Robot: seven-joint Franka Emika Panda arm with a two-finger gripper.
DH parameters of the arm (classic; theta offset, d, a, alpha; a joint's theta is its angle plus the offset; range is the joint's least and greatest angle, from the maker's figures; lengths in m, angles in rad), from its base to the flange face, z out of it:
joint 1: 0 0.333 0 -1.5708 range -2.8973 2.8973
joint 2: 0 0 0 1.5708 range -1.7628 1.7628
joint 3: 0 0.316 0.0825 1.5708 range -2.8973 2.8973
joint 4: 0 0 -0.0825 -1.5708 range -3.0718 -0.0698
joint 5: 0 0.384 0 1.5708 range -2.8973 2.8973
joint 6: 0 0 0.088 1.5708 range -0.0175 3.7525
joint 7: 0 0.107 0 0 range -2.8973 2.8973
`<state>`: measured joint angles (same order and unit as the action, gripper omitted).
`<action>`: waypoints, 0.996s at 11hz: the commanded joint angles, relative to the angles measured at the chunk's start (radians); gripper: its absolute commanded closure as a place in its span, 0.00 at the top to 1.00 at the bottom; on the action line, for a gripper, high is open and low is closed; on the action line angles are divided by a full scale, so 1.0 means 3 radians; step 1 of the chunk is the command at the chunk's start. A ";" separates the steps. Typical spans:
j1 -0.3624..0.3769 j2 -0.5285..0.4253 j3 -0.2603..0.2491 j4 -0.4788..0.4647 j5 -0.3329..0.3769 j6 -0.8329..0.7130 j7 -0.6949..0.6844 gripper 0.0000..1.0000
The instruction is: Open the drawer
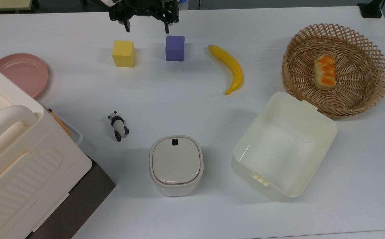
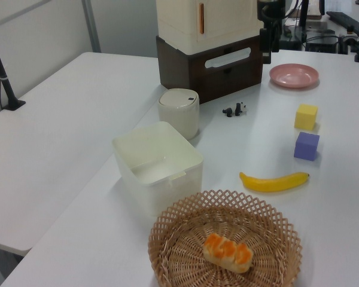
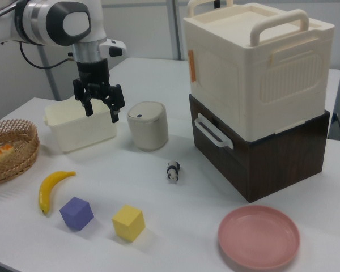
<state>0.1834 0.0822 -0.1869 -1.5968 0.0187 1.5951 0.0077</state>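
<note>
Gripper (image 3: 99, 107) hangs released, jaws apart, upper left of the right view, above the tabletop (image 3: 175, 215). The drawer (image 3: 215, 133) sits shut under the cream box (image 3: 255, 68), centre-right; its whitish handle (image 3: 211, 131) faces the gripper, well apart, lower and rightward.

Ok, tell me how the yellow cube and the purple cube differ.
The yellow cube is yellow; the purple cube is purple. In the top view, the purple cube lies nearer the banana, the yellow cube nearer the pink plate. Both are similar-sized blocks resting on the table.
</note>
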 commanded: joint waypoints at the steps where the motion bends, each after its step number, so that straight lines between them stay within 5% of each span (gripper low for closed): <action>1: -0.0003 -0.0029 -0.0001 -0.0010 -0.0022 -0.0009 -0.0061 1.00; 11: 0.0043 0.0012 0.0015 -0.0021 -0.0042 0.0001 -0.0036 1.00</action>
<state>0.1876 0.0831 -0.1837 -1.5975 0.0187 1.5951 0.0076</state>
